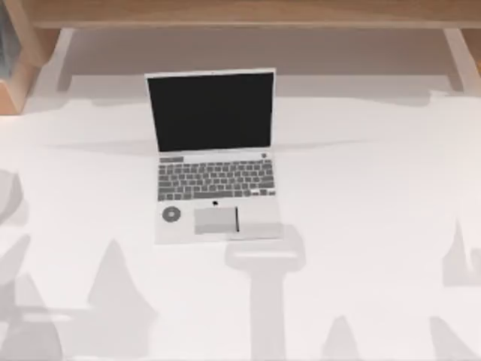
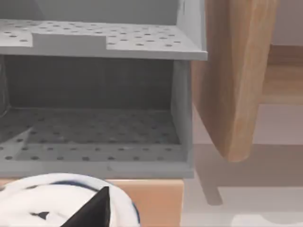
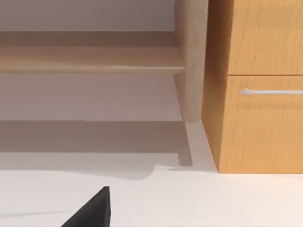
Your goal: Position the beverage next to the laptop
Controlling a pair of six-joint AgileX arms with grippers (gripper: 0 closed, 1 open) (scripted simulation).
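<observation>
The laptop (image 1: 216, 154) is seen from above standing open on the white table (image 1: 368, 226), a little left of the middle and toward the far edge. Its black screen is raised, its grey keys and trackpad face the near side, and a round grey disc mark lies on the palm rest at the left.

In the left wrist view, the beverage (image 2: 52, 201) is seen close below the camera as a round white lidded top with a faint dark mark and a bluish rim. One dark fingertip of the left gripper (image 2: 92, 213) is seen just over it; whether that claw is released, clenched or grasping cannot be told.

Behind the cup, a grey perforated shelf unit (image 2: 99, 137) is shown with two open compartments, and nothing is seen resting in them.

In the right wrist view, a dark fingertip of the right gripper (image 3: 92, 213) is shown above the bare table, facing a wooden cabinet (image 3: 260, 94); its state cannot be told either.
</observation>
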